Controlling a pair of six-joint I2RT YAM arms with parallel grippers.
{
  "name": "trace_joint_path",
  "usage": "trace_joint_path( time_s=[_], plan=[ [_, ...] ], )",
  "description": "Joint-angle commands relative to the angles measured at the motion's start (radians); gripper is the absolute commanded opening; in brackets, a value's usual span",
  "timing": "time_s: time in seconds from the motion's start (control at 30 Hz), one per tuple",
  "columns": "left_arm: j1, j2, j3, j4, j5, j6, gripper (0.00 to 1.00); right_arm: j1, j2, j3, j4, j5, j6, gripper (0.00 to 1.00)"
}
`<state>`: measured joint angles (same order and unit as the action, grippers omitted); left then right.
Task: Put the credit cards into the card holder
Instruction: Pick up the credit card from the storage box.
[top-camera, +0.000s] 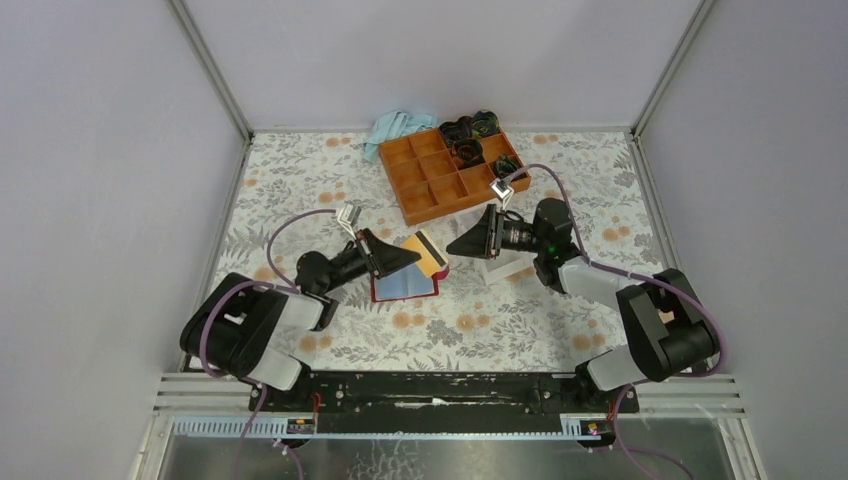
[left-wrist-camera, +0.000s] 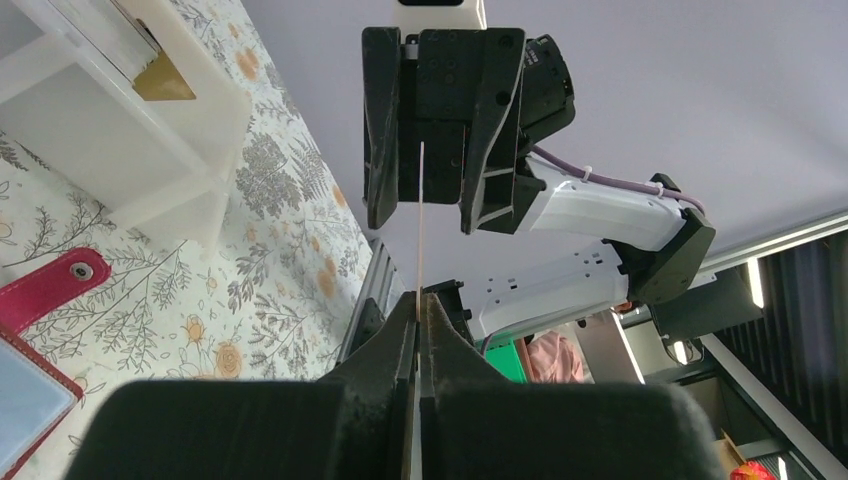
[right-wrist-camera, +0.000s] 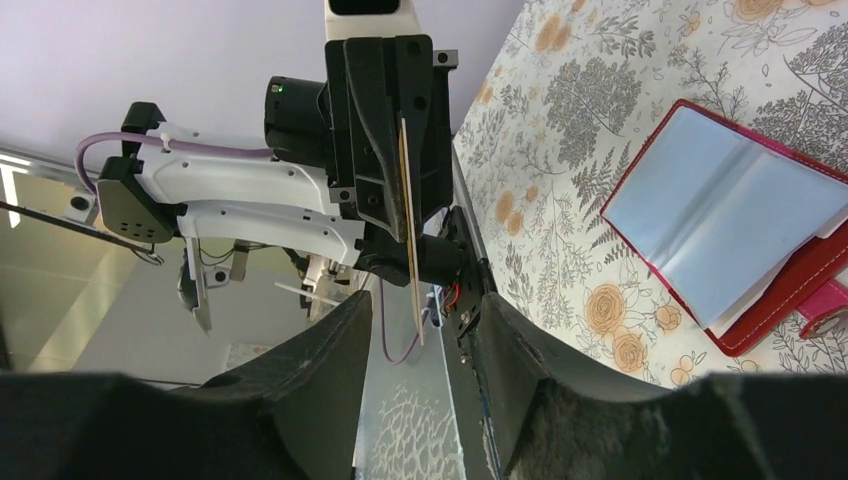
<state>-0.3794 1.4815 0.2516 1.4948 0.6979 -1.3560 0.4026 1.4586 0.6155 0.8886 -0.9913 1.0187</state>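
Card holder (top-camera: 405, 286) — open, pale-blue inside

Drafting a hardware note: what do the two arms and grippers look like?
The left arm and right arm have black joints, white shells and a looping mauve cable each. The left gripper and right gripper are black with tapering fingers; a green light glows on the right wrist.

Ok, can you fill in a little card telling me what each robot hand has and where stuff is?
left fingers: shut on a tan card, lifted above the table
right fingers: open, pointing at that card, not gripping it
card holder: lying open on the table beneath the card, pale blue inside showing
orange tray: far side, dark things in some compartments
white box: under the right arm
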Motion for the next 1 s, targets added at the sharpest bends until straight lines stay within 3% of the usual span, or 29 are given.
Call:
trace_joint_path(
  time_s=[0.0,0.27,0.6,0.97],
  plan=[
    [0.002,0.040,0.040,0.082,0.041,-0.008,0.00,0.028,0.034,0.001,0.124,-0.029,0.038,0.51],
    [0.002,0.082,0.079,0.071,0.064,-0.008,0.00,0.059,0.060,0.014,0.125,-0.026,0.032,0.46],
    [0.002,0.098,0.096,0.049,0.071,0.005,0.00,0.067,0.043,0.045,-0.053,0.007,-0.082,0.28],
    [0.001,0.108,0.106,0.031,0.101,0.007,0.00,0.067,0.039,0.074,-0.099,0.021,-0.113,0.25]
  ],
)
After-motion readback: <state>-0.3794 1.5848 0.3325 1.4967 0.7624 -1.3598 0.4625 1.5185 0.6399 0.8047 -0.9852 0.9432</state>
